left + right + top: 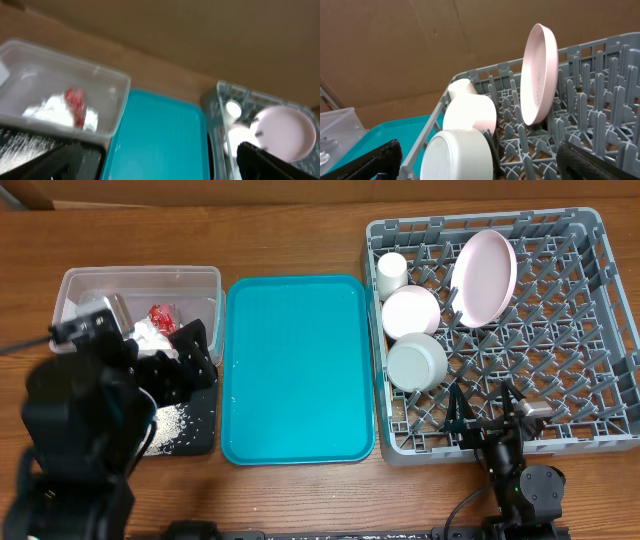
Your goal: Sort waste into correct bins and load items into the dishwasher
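In the clear tub bin (205, 278) lie a crumpled white napkin (150, 335) and a red wrapper (161, 316). Rice grains (175, 430) are scattered in the black tray bin (200, 442). The grey dishwasher rack (590, 330) holds the pink plate (484, 277) on edge, the white cup (391, 273) and two white bowls (410, 310) (417, 360). My left gripper (185, 365) hangs open over the two bins, holding nothing. My right gripper (485, 415) stands open at the rack's front edge, apart from the nearer bowl (457, 155). The left wrist view shows the wrapper (75, 102) on the napkin (52, 111).
A teal tray (297, 370) with nothing on it lies between the bins and the rack. The rack's right half holds only upright pegs (600, 105). Bare wooden table (290, 235) runs behind everything.
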`<act>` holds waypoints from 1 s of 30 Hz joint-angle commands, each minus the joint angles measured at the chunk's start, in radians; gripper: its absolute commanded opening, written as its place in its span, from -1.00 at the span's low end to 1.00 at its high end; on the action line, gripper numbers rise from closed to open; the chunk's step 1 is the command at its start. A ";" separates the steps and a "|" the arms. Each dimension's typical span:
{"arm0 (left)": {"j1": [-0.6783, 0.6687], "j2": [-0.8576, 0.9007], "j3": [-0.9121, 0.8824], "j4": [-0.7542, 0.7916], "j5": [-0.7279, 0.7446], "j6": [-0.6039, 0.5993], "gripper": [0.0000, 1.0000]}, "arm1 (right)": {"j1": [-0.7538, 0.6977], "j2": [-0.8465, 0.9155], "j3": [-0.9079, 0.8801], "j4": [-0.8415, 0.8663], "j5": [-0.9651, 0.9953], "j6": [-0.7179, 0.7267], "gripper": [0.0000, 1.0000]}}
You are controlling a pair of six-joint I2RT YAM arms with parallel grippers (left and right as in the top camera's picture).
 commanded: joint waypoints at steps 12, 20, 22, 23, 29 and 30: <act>-0.001 -0.452 -0.806 0.784 -0.035 0.014 1.00 | -0.005 -0.011 -0.011 0.006 0.012 0.002 0.99; 0.006 -0.634 -1.163 1.057 -0.038 0.014 1.00 | -0.005 -0.011 -0.011 0.006 0.012 0.002 1.00; 0.011 -0.676 -1.228 1.097 -0.038 0.014 1.00 | -0.005 -0.011 -0.011 0.006 0.012 0.002 1.00; 0.013 -0.695 -1.254 1.107 -0.038 0.014 1.00 | -0.005 -0.011 -0.011 0.006 0.012 0.002 1.00; 0.013 -0.785 -1.360 1.102 -0.070 0.016 1.00 | -0.005 -0.011 -0.011 0.006 0.012 0.002 1.00; 0.013 -0.793 -1.368 1.095 -0.072 0.023 1.00 | -0.005 -0.011 -0.011 0.006 0.012 0.002 1.00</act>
